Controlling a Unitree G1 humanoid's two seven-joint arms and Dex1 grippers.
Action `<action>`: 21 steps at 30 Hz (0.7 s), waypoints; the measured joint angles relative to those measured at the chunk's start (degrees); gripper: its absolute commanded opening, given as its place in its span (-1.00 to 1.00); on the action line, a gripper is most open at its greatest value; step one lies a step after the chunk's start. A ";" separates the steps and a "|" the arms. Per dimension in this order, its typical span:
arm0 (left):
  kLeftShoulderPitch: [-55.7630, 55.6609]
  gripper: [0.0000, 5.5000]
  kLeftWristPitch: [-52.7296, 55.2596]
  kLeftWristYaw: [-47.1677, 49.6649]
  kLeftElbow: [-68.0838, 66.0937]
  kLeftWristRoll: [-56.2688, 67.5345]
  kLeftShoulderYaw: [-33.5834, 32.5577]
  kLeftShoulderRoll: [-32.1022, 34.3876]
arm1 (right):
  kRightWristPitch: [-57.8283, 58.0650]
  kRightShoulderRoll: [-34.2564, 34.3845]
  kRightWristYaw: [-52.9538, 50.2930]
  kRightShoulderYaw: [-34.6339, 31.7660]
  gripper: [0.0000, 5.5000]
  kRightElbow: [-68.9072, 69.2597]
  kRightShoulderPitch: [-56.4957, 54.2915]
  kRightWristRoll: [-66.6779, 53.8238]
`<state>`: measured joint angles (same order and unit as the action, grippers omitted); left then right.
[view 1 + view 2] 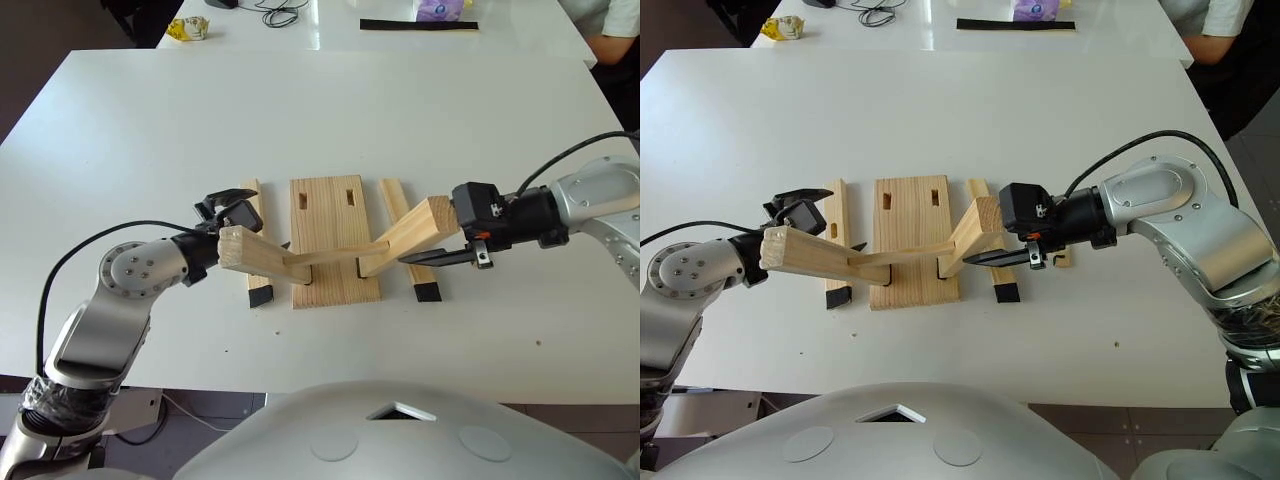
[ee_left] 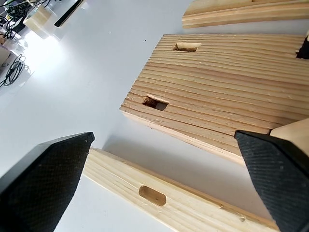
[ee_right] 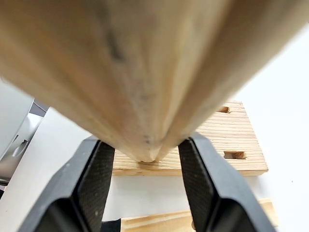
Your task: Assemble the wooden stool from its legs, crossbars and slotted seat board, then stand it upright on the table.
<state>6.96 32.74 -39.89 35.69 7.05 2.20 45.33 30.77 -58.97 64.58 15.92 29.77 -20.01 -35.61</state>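
Item 1. Left end effector [image 2: 164, 137]: fingers spread wide, nothing gripped between them. A corner of pale wood lay against one finger [image 2: 275, 169]. It was positioned at the near left of the white desk [image 1: 150, 120].

Item 2. Left raised leg [image 1: 250, 252]: a thick pine bar with its blunt end beside the left end effector, angled inward toward the centre. What bore it could not be told.

Item 3. Crossbar [image 1: 335, 258]: a thin strip spanning between the two raised legs and meeting each at one end. It hung over the near half of the seat board. Contact with the board could not be told.

Item 4. Right raised leg [image 1: 415, 232]: a matching bar, tilted, slanting outward from the crossbar.

Item 5. Right end effector [image 3: 147, 145]: fingers pressed on either side of the right raised leg, pinching it.

Item 6. Seat board [image 1: 325, 215]: a flat rectangular panel lying at the desk's centre, with two slots near its far edge.

Item 7. Left loose leg [image 2: 193, 205]: flat on the desk just left of the seat board, one slot facing up.

Item 8. Right loose leg [image 1: 395, 205]: flat on the desk just right of the seat board, with a black foot at its near end.

Item 9. Second desk [image 1: 330, 35]: behind the first, carrying a yellow packet [image 1: 188, 28], cables [image 1: 285, 12] and a black strip [image 1: 418, 24].
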 measured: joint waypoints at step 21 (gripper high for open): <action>-8.34 0.96 -7.78 2.75 -13.56 -9.51 9.11 -5.97 | 1.03 3.45 -2.13 6.42 -0.27 -2.49 -3.54 3.87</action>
<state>-1.38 24.96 -37.14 22.14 -2.46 11.30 39.36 31.80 -55.52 62.45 22.34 27.28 -23.55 -31.74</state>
